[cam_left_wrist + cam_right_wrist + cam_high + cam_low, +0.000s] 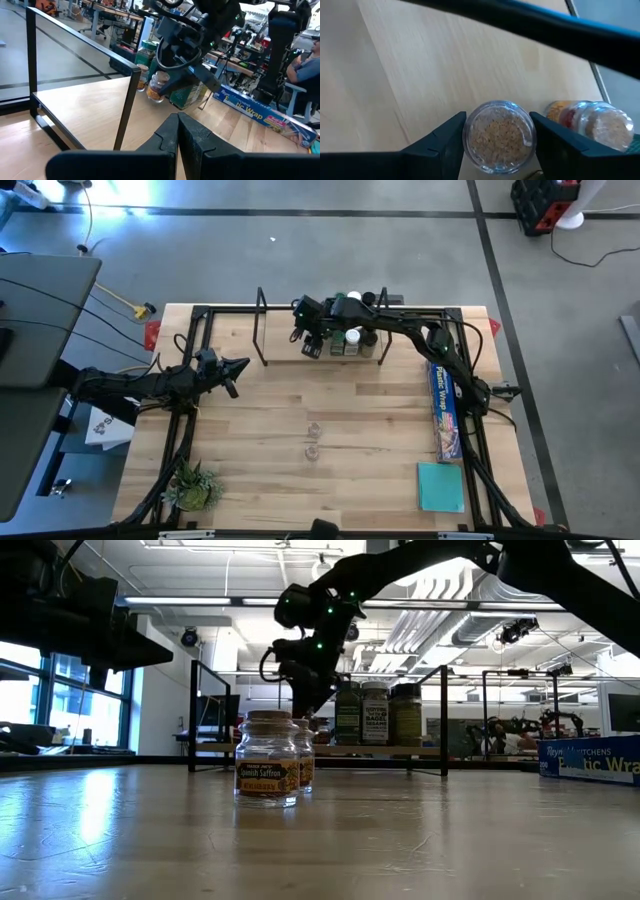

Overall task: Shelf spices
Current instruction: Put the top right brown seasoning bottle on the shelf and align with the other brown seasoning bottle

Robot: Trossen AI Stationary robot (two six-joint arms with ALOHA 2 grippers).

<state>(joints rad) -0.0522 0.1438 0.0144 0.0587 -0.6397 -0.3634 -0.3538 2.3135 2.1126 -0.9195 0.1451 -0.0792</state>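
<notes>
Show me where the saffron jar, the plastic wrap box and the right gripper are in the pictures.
saffron jar (267,772): low view, on its label.
plastic wrap box (445,409): high view, middle of its blue top face.
right gripper (498,137): right wrist view, between its fingertips, around a cork-topped jar.

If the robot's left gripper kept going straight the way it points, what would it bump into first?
Probably the right gripper, over the light-wood shelf, straight ahead of the shut left gripper; depth is hard to judge.
</notes>
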